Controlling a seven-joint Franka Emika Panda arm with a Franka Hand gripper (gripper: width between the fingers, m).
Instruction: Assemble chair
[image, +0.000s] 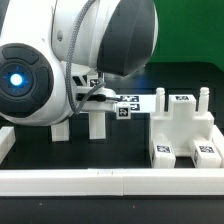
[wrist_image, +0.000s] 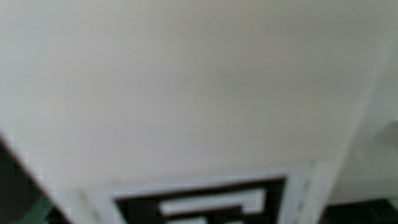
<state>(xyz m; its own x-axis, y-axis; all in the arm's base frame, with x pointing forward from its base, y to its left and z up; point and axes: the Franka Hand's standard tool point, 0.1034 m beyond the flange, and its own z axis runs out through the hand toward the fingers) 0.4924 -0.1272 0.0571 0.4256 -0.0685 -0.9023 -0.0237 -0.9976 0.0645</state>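
Robot arm (image: 95, 40) up front hides most of claw (image: 97, 92); jaws apart or together, cannot tell.
Exterior view: white chair block (image: 185, 128), two upright posts, tagged, sits at 4 o'clock of claw, apart; two white legs (image: 97, 122) stand at 6 and 5 o'clock, near. Wrist view: blurred white chair panel (wrist_image: 178, 90) fills frame, black-and-white tag (wrist_image: 199, 207) at one edge.

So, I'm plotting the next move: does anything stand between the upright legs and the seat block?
A tagged white part lies between the nearer leg and the seat block, set slightly back; nothing else visible.
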